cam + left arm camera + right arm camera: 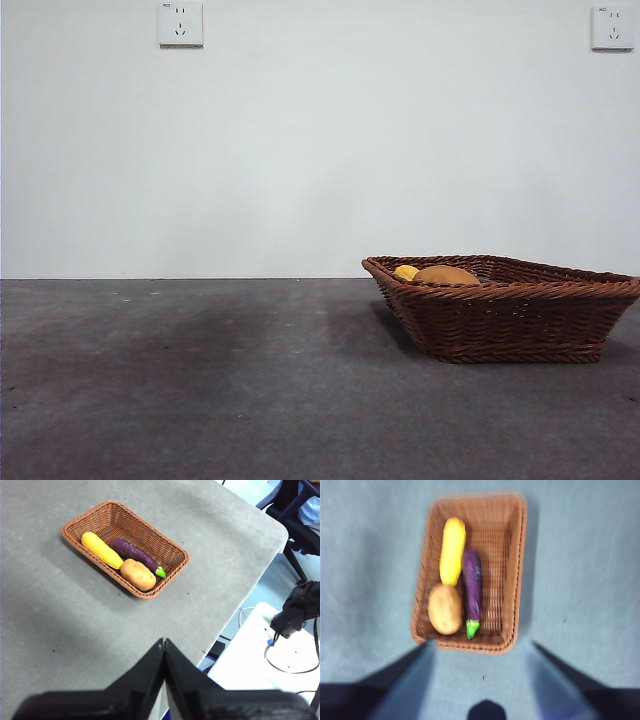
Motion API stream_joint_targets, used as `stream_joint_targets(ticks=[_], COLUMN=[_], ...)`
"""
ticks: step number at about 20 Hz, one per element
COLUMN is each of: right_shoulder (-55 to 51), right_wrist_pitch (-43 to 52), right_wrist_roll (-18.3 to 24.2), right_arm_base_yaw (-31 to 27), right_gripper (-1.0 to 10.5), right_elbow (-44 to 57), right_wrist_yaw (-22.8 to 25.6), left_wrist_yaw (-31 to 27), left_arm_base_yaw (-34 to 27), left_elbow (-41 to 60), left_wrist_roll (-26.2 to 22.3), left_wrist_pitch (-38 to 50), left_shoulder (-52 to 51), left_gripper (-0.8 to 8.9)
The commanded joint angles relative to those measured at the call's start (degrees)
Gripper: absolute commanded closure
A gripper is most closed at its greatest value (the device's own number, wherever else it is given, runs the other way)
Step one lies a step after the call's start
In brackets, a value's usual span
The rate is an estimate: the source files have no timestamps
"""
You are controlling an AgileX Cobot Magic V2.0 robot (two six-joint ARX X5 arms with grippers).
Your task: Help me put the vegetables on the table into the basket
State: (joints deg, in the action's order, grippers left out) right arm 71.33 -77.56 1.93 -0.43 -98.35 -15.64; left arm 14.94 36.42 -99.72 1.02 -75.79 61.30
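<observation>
The brown wicker basket (510,310) (172,550) (512,540) stands on the grey table (200,380) at the right. Inside it lie the yellow squash (101,549) (452,550), the purple eggplant with its green cap (137,556) (472,590) and the brown potato (138,574) (445,608), side by side. From the front, only the tops of the squash (405,271) and potato (447,274) show above the rim. My left gripper (163,642) is shut, high above the table and well away from the basket. My right gripper (479,647) hangs open above the basket's near end, holding nothing.
The table's rounded corner and edge (260,560) lie beyond the basket in the left wrist view, with a white stand with cables (280,655) and a chair (295,515) past it. A white wall with two sockets (180,23) backs the table.
</observation>
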Motion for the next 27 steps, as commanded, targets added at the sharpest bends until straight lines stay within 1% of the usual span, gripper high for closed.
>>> stream_joint_targets(ticks=[1, 6, 7, 10, 15, 20, 22, 23, 24, 25, 27], right_shoulder=[-4.5, -13.6, -14.8, -16.5, -14.7, -8.7, -5.8, -4.3, -2.7, -1.2, 1.7], right_wrist_pitch=[-1.3, -1.3, -1.3, -1.2, -1.2, -1.2, -1.2, -1.2, -1.2, -1.2, -1.2], right_wrist_roll=[1.1, -1.1, -1.7, -1.9, -1.7, -1.7, -1.7, -1.7, -1.7, -1.7, -1.7], right_arm_base_yaw=[0.1, 0.1, 0.1, 0.1, 0.1, 0.1, 0.1, 0.1, 0.1, 0.1, 0.1], right_gripper=[9.6, 9.6, 9.6, 9.5, 9.5, 9.5, 9.5, 9.5, 9.5, 9.5, 9.5], right_elbow=[0.3, 0.3, 0.3, 0.3, 0.3, 0.3, 0.3, 0.3, 0.3, 0.3, 0.3], right_wrist_yaw=[0.0, 0.0, 0.0, 0.1, 2.6, 2.6, 2.6, 2.6, 2.6, 2.6, 2.6], left_wrist_yaw=[0.0, 0.0, 0.0, 0.0, 0.0, 0.0, 0.0, -0.1, 0.2, 0.5, 0.5], left_arm_base_yaw=[0.0, 0.0, 0.0, 0.0, 0.0, 0.0, -2.7, -3.7, -4.8, -5.7, -8.8], left_elbow=[0.4, 0.4, 0.4, 0.4, 0.4, 0.4, 0.4, 0.4, 0.4, 0.6, 4.6], left_wrist_roll=[-0.9, -0.6, -0.6, -0.6, -0.6, -0.6, -0.7, -3.5, -7.9, -11.1, -17.4], left_wrist_pitch=[0.2, 0.2, 0.2, 0.2, 0.2, 0.2, 0.2, 0.4, 1.0, 1.9, 8.1], left_shoulder=[-0.4, -0.4, -0.4, 0.0, 2.8, 8.3, 9.6, 9.7, 9.7, 9.2, 5.9], left_gripper=[8.21, 8.16, 8.16, 8.16, 8.16, 8.16, 8.16, 8.16, 8.16, 8.16, 8.16])
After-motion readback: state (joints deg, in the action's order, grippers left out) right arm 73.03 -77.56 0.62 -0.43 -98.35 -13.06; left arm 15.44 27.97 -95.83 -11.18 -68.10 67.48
